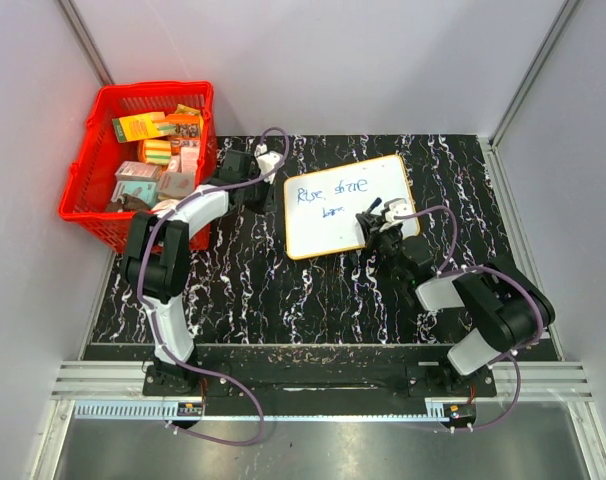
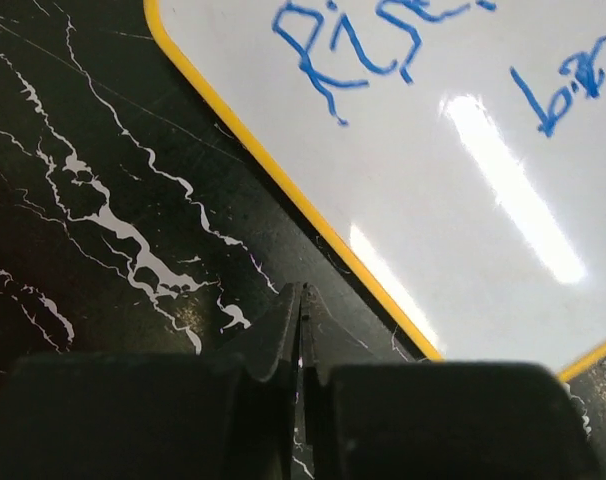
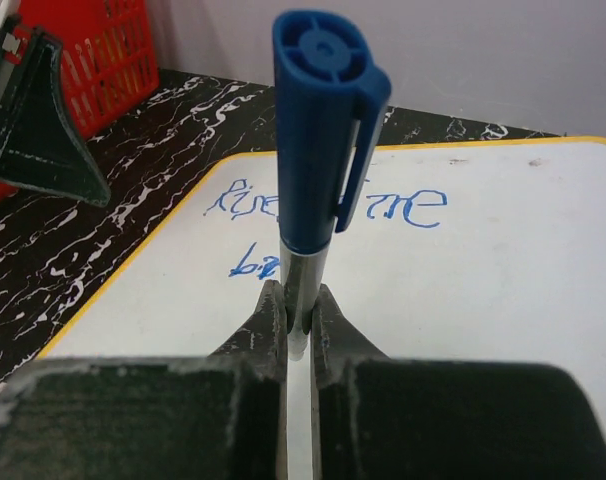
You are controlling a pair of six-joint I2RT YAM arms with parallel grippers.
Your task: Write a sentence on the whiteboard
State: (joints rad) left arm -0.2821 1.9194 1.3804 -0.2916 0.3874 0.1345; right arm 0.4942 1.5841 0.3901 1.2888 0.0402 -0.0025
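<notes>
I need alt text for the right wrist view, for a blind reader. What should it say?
The right pincer is shut on a blue-capped marker, seen in front of the whiteboard. The board bears two short lines of blue handwriting; the black marbled table and a red basket lie at the left.

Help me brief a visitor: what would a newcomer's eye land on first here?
The whiteboard, mid-way across the black marbled table, carries the sentence in blue scrawl. The right hand is shut on a blue marker over the board's near-right part. At far left sits a red basket full of boxes.
</notes>
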